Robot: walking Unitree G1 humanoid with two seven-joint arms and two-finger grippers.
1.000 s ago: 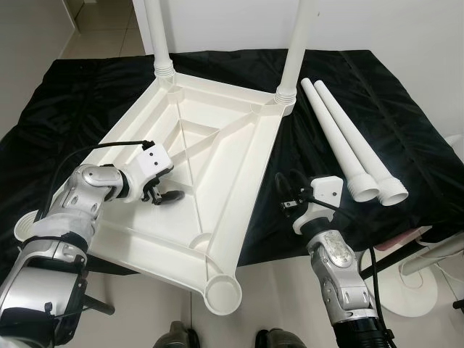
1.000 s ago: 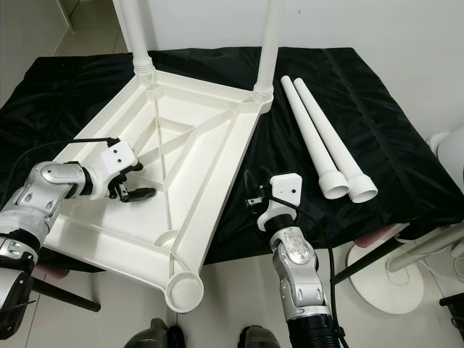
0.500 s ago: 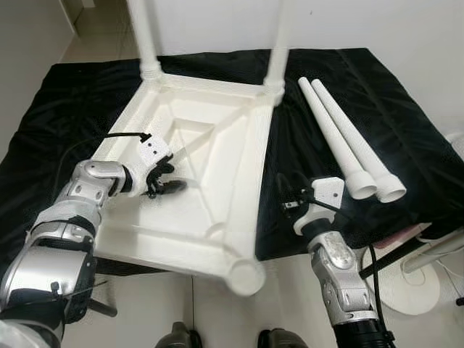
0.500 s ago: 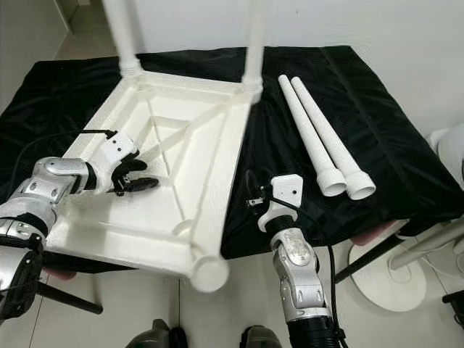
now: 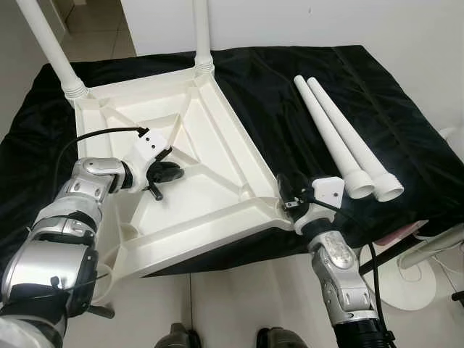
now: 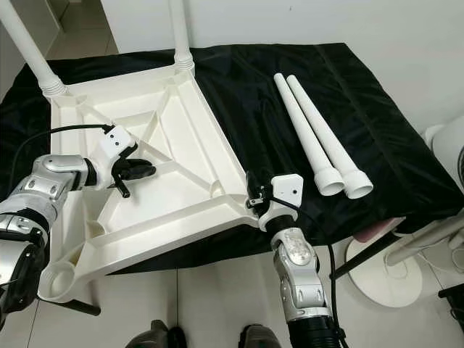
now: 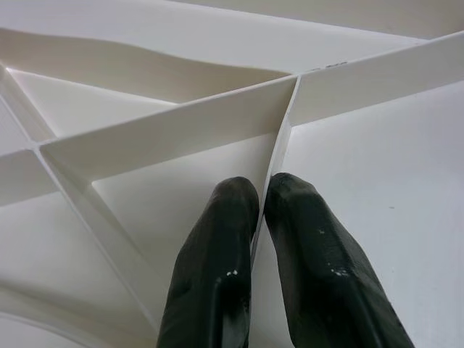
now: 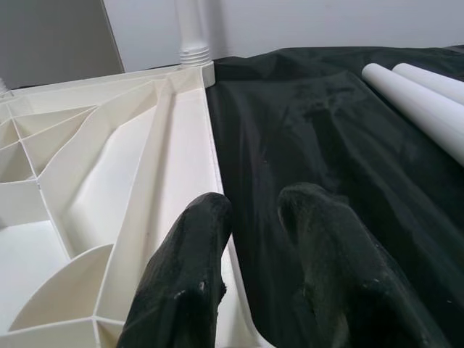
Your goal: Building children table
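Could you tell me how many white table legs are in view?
4: two legs stand fitted in the upturned tabletop's far corners; two loose legs lie together on the black cloth.

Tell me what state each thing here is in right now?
Tabletop: upside down on the black cloth, ribs up.
Fitted legs: two, standing upright in corner sockets.
Loose legs: two, lying side by side on the cloth, unattached.
Left gripper: shut on a thin rib.
Right gripper: open, at the tabletop's near right corner.
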